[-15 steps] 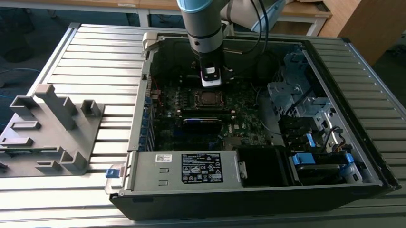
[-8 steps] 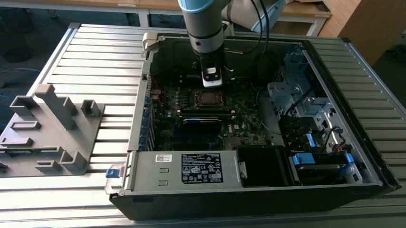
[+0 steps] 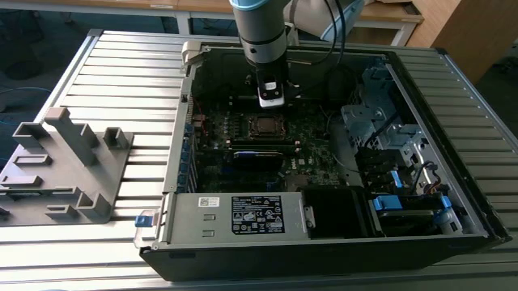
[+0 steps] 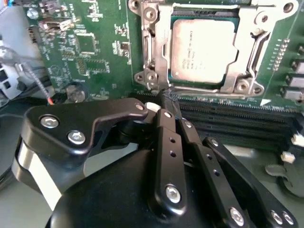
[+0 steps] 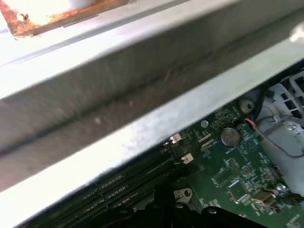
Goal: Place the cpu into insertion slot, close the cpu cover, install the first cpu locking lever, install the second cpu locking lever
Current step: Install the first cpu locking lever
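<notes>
The cpu (image 4: 203,50) lies flat in the insertion slot (image 4: 151,77), its dull metal top facing up. The cpu cover (image 4: 249,57) is down over it, and the chip shows through the cover's square window. Thin metal levers run along two sides of the socket frame. My gripper (image 4: 167,100) is shut with nothing between its black fingers (image 4: 164,137), and its tip sits at one corner of the socket frame, by the memory slots. In the exterior view the gripper (image 3: 271,104) hangs inside the open computer case just behind the insertion slot (image 3: 263,125).
The case walls (image 3: 184,91) ring the motherboard. A labelled power supply (image 3: 255,215) lies at the front and a drive cage (image 3: 404,200) on the exterior view's right. Memory slots (image 4: 228,118) run beside the socket. A grey fixture (image 3: 65,170) stands on the table.
</notes>
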`<state>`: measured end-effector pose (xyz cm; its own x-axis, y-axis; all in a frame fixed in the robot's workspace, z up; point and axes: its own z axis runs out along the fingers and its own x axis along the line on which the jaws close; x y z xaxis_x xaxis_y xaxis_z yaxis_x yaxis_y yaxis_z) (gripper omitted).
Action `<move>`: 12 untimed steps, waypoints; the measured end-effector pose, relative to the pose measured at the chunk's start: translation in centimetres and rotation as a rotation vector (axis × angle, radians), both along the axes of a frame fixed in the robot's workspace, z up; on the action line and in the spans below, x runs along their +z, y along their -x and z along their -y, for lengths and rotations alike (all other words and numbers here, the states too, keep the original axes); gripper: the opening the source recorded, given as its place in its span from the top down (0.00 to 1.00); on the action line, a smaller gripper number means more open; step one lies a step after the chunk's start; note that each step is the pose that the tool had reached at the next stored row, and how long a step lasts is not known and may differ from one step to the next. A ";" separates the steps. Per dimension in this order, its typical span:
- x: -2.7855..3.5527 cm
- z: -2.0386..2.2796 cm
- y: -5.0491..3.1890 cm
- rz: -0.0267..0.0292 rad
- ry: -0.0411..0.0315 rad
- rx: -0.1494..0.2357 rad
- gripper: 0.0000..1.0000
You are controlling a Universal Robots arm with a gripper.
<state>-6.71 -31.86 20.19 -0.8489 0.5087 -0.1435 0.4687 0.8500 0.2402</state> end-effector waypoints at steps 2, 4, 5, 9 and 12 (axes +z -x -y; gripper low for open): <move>0.66 0.00 0.00 -0.0001 0.0001 0.000 0.89; 1.37 0.00 0.00 -0.0001 0.0001 0.000 0.89; 1.69 0.00 0.00 -0.0002 0.0002 0.000 0.89; 2.03 0.00 0.00 -0.0001 0.0001 0.000 0.89; 2.02 0.00 0.00 -0.0018 0.0004 0.000 0.89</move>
<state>-6.70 -31.87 22.21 -0.8492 0.5086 -0.1422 0.4691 0.8502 0.2391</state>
